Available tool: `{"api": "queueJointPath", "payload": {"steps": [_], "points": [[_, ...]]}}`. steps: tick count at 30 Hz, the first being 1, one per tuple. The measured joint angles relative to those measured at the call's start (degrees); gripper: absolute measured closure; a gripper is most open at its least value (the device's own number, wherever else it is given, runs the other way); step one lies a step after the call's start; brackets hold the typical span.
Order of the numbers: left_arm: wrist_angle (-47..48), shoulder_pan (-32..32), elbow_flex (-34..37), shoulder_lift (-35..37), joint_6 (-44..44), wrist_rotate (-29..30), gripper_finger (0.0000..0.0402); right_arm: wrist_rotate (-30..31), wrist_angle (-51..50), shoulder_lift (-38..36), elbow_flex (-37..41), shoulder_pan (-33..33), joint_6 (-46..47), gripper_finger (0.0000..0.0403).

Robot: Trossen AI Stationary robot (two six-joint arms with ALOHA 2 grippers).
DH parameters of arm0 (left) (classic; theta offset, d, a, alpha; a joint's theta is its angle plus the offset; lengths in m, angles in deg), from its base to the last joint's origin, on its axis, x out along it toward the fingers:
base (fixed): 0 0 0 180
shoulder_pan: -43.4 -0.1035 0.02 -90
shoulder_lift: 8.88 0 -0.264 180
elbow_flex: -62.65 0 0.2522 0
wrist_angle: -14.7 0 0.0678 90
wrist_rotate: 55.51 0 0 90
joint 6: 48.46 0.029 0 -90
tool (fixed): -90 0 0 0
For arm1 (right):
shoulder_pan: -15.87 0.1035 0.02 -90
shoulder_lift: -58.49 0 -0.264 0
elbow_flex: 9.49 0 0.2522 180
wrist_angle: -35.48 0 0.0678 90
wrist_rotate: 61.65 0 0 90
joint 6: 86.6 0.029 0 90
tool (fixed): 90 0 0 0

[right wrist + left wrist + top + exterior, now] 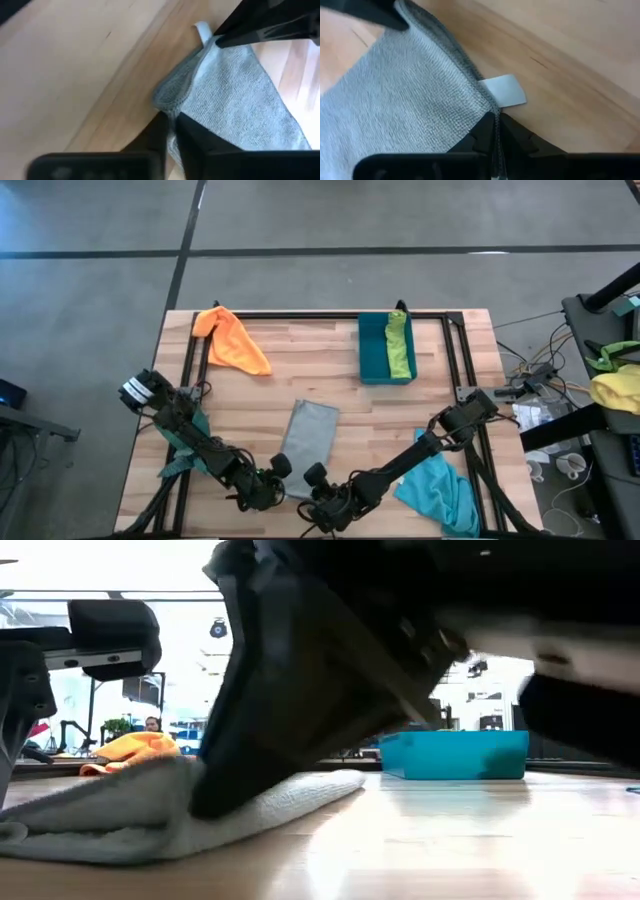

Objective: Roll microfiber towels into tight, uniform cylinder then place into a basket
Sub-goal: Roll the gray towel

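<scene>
Dark gripper housing fills most of the low view, pressed down on the near end of the grey towel (150,810), which lies flat on the wooden table (450,840). Left gripper (495,131): fingers pinched together on the hem of the grey towel, just beside its white label (506,91). Right gripper (170,127): fingers likewise closed on a bunched corner of the same cloth. High view: both grippers meet at the lower centre of the frame, left gripper (272,480) and right gripper (322,488) at the bottom edge of the grey towel (310,432), which stretches up toward mid-table. Orange towel (232,340) sits crumpled at the upper left of the table. Basket (377,352), teal-blue, stands upper right of centre; lime green towel (399,345) lies inside it along its right wall. Turquoise towel (440,492) lies loose at the lower right, partly under the right arm. Low view also shows the basket (455,754) right of centre in the background and the orange towel (135,750) at left. Yellow and green cloth heap (615,385) rests off the table at the far right edge of the high view.
</scene>
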Motion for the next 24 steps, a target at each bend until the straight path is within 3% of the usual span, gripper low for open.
{"api": "queueJointPath", "payload": {"steps": [7,13,19,24], "points": [[-0.94,-0.02,-4.47,0.34,-12.67,-0.21,0.0399,-0.84,-8.29,-1.62,0.11,0.29,6.00,0.0393],[-9.55,-4.16,-6.59,-0.25,-22.85,2.04,0.0401,-5.57,-16.02,-3.63,2.23,0.40,10.35,0.0390],[-9.39,-8.04,-6.33,-0.75,-23.17,0.87,0.0401,-7.75,-16.08,-11.05,9.38,2.12,17.36,0.0351],[-9.47,-8.40,-6.32,-0.75,-23.87,-0.60,0.0401,-3.43,-9.55,-17.09,18.03,4.59,25.67,0.0293]]}}
